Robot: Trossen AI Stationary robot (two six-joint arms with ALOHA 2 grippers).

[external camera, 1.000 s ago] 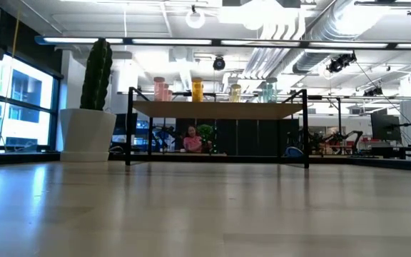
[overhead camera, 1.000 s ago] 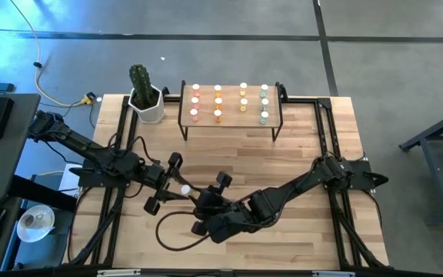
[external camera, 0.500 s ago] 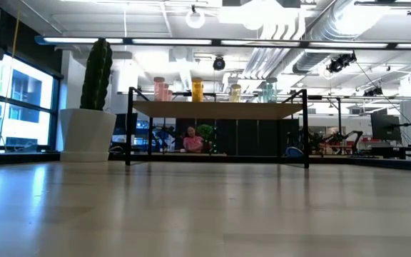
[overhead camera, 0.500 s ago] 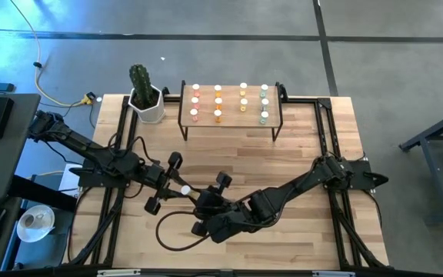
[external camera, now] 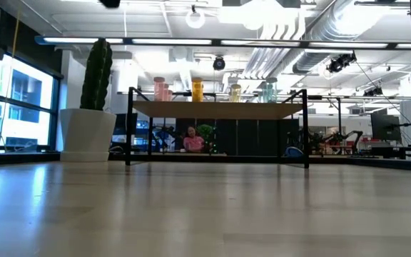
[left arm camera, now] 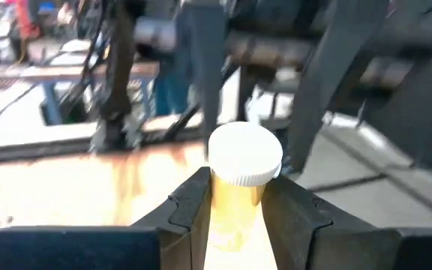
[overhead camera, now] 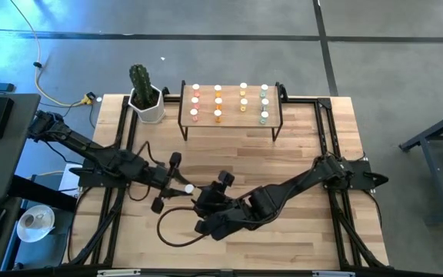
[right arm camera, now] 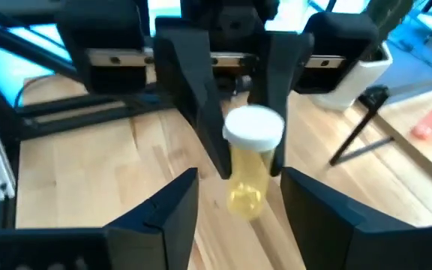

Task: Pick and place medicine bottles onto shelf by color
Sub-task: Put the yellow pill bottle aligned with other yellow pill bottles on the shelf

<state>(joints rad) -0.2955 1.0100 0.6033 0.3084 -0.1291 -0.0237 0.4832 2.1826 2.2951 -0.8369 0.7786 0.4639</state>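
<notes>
A small yellow medicine bottle (left arm camera: 235, 201) with a white cap (overhead camera: 188, 188) hangs over the middle of the table, between my two grippers. My left gripper (overhead camera: 177, 185) comes from the table's left and is shut on it. My right gripper (right arm camera: 238, 181) faces it from the right. It is open, and its fingers stand on either side of the bottle without touching it. The shelf (overhead camera: 231, 115) stands at the far edge. It carries rows of pink (external camera: 161, 89), orange (external camera: 197, 89), yellow (external camera: 235, 91) and green (external camera: 268, 91) bottles. My left gripper pinches the bottle's yellow body (left arm camera: 237, 196) just below the cap, between its two fingers (left arm camera: 193, 206). The fingers come in about level from the table's left. The bottle stands roughly upright with its cap up, lifted clear of the table.
A white pot with a cactus (overhead camera: 146, 100) stands left of the shelf at the far edge. Black frame rails (overhead camera: 323, 131) run along the table's left and right sides. A dark cable (overhead camera: 168, 231) loops on the wood near the grippers. Bare wood lies between grippers and shelf.
Both arms have stayed in place over the middle of the table. Both wrists have tipped a little. The bottle's white cap has shifted slightly toward the table's right.
</notes>
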